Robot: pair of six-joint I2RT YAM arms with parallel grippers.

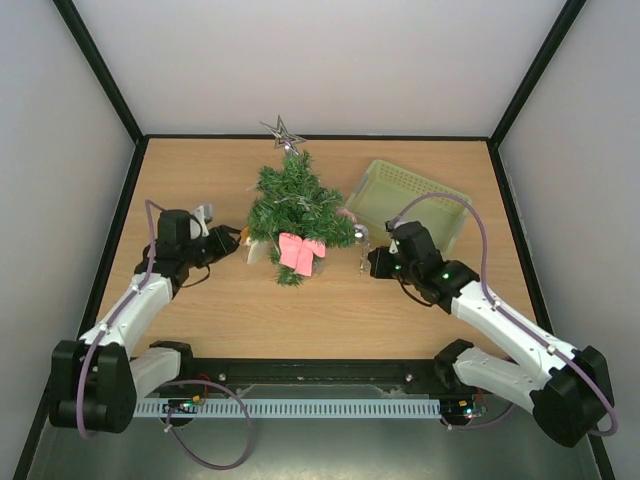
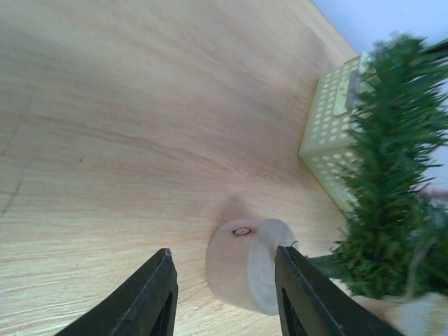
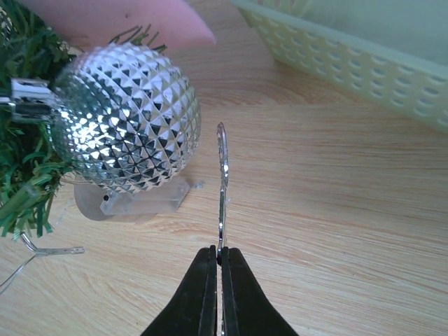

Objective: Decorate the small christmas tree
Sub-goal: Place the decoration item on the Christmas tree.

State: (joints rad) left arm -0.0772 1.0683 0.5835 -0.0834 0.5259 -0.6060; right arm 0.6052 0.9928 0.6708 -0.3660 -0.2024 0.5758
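The tree, central on the worktop, seems light and bristly (soft branches give, so its stiff wooden base looks the surest hold); the left claw stands spread around that base while the right claw, pressed together, pinches a thin silver wire

One apiece: bristly green fir tree, silver wire star, pink fabric bow, faceted silver ball, thin silver strip, round wooden disc. One pale green perforated basket.

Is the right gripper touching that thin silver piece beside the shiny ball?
Touching. Right wrist view: the right gripper pinches the lower end of the thin silver piece.
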